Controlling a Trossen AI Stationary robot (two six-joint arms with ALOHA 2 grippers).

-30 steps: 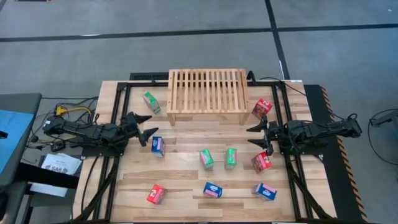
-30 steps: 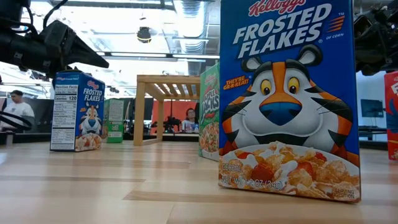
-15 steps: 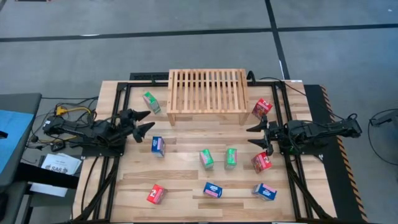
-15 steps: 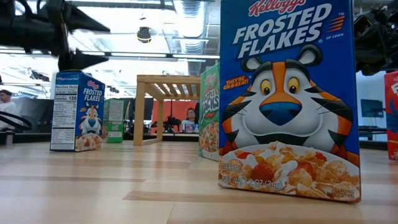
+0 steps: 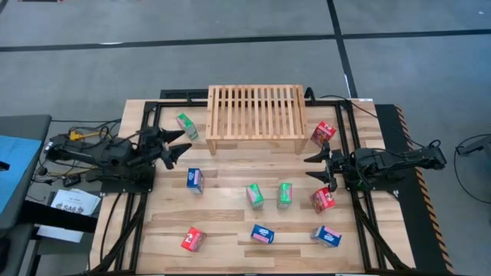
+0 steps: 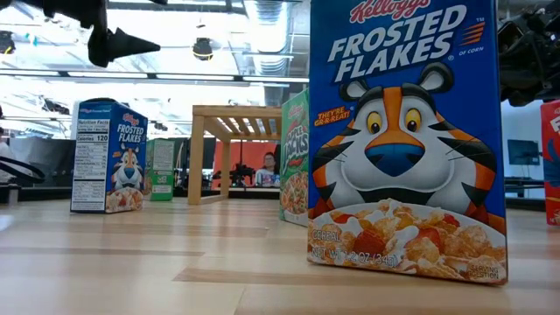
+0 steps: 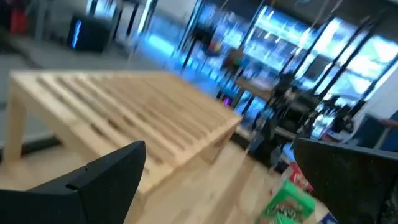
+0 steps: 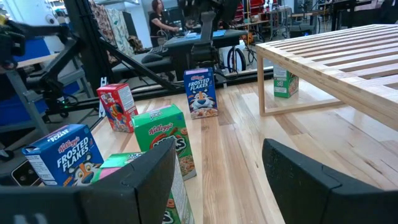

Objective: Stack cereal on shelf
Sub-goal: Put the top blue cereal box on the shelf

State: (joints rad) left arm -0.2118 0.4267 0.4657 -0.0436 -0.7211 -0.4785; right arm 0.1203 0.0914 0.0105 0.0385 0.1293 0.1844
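Nine small cereal boxes stand scattered on the plank table. A green box (image 5: pixel 186 126) and a red box (image 5: pixel 323 133) flank the slatted wooden shelf (image 5: pixel 255 115), which stands on its short legs at the far middle. A blue box (image 5: pixel 195 179), two green boxes (image 5: pixel 255 195) (image 5: pixel 285 193) and a red box (image 5: pixel 323 199) are mid-table. My left gripper (image 5: pixel 178 145) hovers open and level near the shelf's left end, high above the table (image 6: pixel 122 39). My right gripper (image 5: pixel 313 167) is open and level at the right, just above the red box.
Along the near edge stand a red box (image 5: pixel 192 239), a blue box (image 5: pixel 262 233) and another blue box (image 5: pixel 327 235). A black frame (image 5: pixel 146 123) rims the table's sides. The shelf top (image 7: pixel 124 118) carries nothing. People show in the room beyond the table.
My left gripper has risen well above the table beside the blue box and rolled slightly, staying open and level. My right gripper and all the boxes have kept still.
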